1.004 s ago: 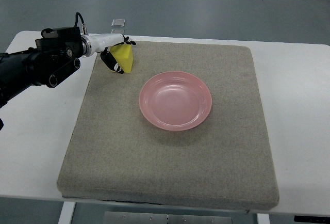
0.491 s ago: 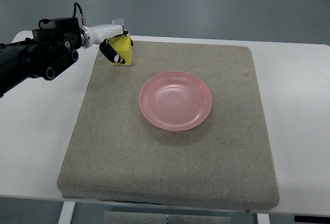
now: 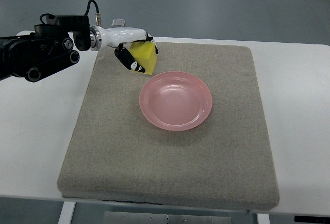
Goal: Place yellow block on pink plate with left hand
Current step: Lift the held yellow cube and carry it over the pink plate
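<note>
My left hand (image 3: 135, 53) comes in from the left edge and is shut on the yellow block (image 3: 144, 57). It holds the block above the grey mat, just off the upper left rim of the pink plate (image 3: 175, 100). The plate lies in the middle of the mat and holds nothing. The right arm does not show.
The grey mat (image 3: 170, 162) covers most of the white table (image 3: 299, 110). A small clear object (image 3: 118, 22) lies at the table's far edge behind the hand. Grey floor lies beyond the table.
My left hand has carried the yellow block to the right, from the mat's upper left corner to the plate's upper left rim.
</note>
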Robot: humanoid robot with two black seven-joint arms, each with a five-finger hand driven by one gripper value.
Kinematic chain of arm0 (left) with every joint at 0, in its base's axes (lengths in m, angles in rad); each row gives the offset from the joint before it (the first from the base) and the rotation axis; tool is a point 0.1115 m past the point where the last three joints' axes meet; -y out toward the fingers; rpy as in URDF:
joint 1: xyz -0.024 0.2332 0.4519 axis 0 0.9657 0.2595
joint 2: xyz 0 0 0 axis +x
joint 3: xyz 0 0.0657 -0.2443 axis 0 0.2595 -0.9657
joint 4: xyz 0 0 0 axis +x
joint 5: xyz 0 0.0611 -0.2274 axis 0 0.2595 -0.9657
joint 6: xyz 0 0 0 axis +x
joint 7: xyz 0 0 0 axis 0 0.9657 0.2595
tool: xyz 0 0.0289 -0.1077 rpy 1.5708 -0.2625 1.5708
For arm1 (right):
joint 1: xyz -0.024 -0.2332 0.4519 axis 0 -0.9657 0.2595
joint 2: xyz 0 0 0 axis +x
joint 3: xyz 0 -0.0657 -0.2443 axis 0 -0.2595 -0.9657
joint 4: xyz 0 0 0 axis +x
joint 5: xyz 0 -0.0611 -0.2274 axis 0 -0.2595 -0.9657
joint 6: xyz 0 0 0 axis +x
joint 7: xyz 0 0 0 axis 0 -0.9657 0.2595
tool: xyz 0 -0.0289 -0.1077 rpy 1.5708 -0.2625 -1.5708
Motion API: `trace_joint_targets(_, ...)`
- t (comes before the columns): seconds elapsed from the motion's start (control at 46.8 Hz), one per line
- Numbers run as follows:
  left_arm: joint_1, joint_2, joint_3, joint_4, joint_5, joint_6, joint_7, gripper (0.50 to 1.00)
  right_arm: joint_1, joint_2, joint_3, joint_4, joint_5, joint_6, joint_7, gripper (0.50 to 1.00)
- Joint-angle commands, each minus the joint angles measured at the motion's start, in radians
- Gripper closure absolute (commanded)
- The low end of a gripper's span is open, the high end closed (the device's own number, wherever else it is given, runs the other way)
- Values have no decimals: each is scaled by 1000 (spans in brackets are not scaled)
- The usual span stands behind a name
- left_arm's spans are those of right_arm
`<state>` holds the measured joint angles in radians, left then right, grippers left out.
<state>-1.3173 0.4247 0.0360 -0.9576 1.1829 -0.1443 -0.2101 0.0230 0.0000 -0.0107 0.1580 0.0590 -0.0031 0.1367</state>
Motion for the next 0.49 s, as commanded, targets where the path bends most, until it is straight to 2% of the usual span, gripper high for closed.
trace_joint_targets(0.0,0,2,-1,-61,24,0,0,1000,0,0,0,0,-1,0,0,576)
trace_joint_targets(0.128,1,-7,-4,-127,115,2,0,1000,0,0,0,0,1,0,0,576)
trace_joint_targets(0.47,33,-92,-5,-135,195,11,2,1000,0,0,0,0,-1,0,0,576)
